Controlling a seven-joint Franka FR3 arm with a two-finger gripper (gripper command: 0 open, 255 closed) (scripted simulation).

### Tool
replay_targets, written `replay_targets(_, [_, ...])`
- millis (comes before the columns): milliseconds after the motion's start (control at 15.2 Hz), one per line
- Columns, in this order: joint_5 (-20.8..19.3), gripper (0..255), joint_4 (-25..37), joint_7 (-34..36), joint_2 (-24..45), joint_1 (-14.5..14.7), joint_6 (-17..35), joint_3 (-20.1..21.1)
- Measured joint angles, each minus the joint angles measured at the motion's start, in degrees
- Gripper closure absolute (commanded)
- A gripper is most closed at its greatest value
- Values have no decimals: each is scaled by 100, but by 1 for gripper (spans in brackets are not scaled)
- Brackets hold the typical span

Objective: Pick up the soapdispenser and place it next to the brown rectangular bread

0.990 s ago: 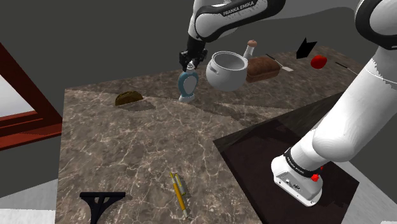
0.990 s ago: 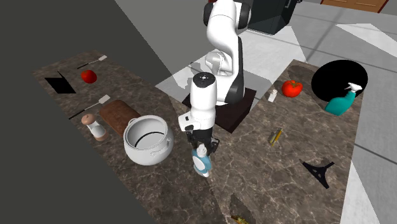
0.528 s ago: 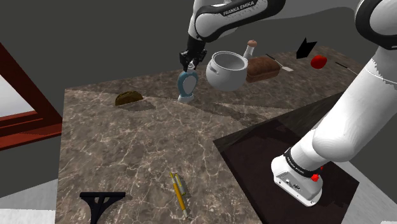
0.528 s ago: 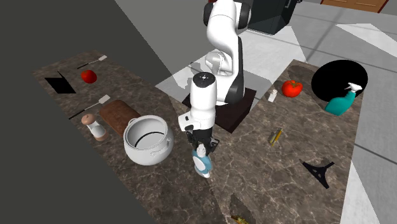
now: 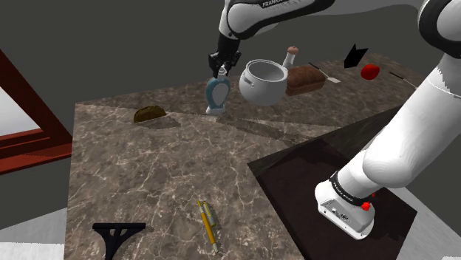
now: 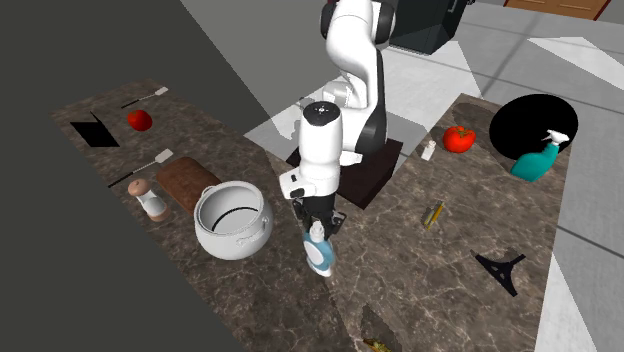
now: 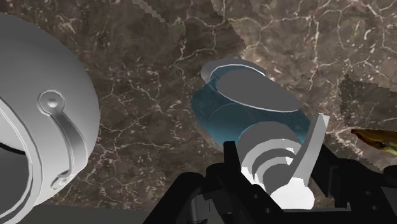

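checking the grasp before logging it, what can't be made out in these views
Shoulder view: the pot hides one end of the bread.
Wrist view: the soap dispenser pump covers the gripper fingertips.
Second exterior view: white item beside the tomato, too small to name.

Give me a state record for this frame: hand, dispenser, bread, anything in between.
soap dispenser: blue and white, upright
hand: shut on its pump neck
pot: white, open, between dispenser and bread
bread: brown loaf, past the pot
placed by bread: not yet
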Motion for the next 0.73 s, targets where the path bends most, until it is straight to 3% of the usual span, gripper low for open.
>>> replay_targets(726, [24,255,608,-3,-184,-12,-790,-4])
